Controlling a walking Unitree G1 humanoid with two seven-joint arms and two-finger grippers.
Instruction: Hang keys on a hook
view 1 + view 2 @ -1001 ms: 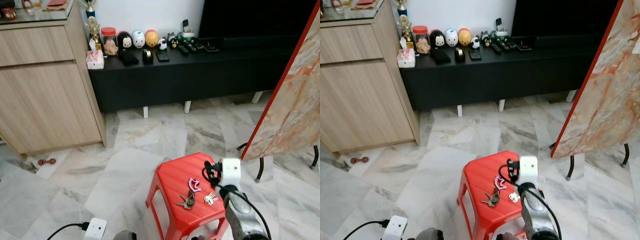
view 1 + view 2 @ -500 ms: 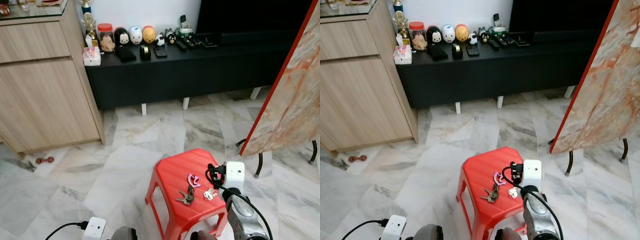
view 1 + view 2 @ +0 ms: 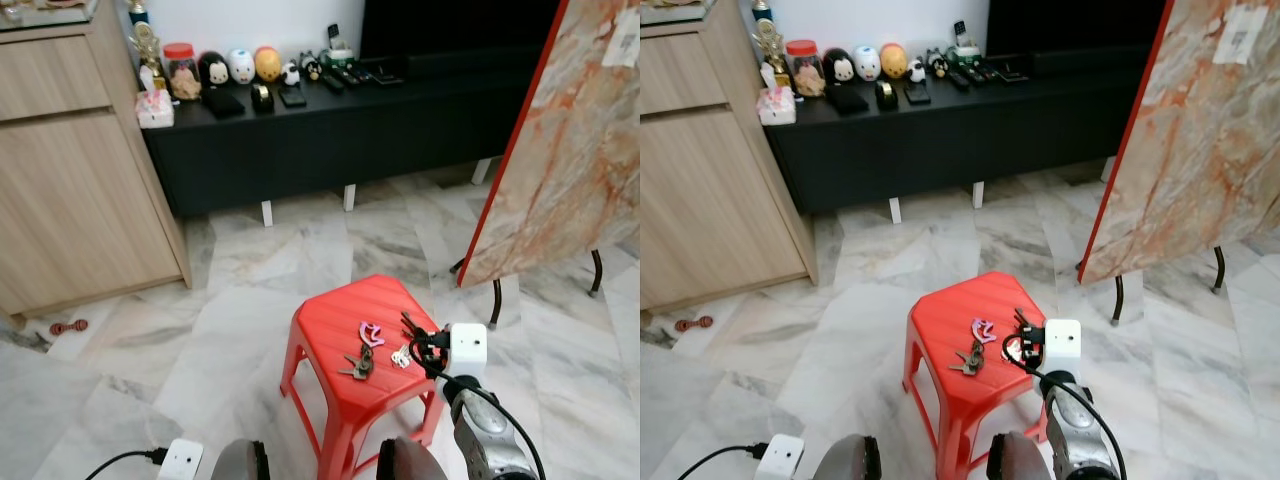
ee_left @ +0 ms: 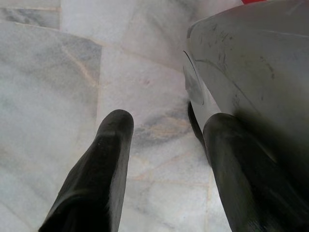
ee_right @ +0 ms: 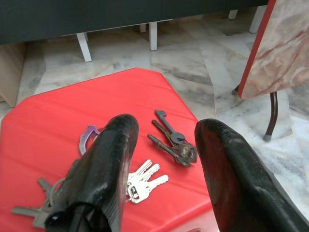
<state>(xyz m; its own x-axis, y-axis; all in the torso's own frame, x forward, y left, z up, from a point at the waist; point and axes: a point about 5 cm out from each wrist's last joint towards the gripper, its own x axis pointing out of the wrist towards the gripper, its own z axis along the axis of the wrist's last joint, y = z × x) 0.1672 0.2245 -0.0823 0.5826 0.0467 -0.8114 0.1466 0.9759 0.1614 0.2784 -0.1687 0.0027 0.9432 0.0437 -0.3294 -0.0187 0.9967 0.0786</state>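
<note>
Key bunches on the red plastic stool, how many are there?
3: dark long-shank keys nearest the far edge, silver keys mid-seat, grey keys partly behind the right gripper. The stool also holds a pink clip.

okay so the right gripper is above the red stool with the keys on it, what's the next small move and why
Probably move the right gripper down and left to the silver keys. Its fingers are open, and in the right wrist view that bunch lies flat on the red stool by the left finger, not yet touched. The dark keys lie close by, so it should close carefully.
</note>
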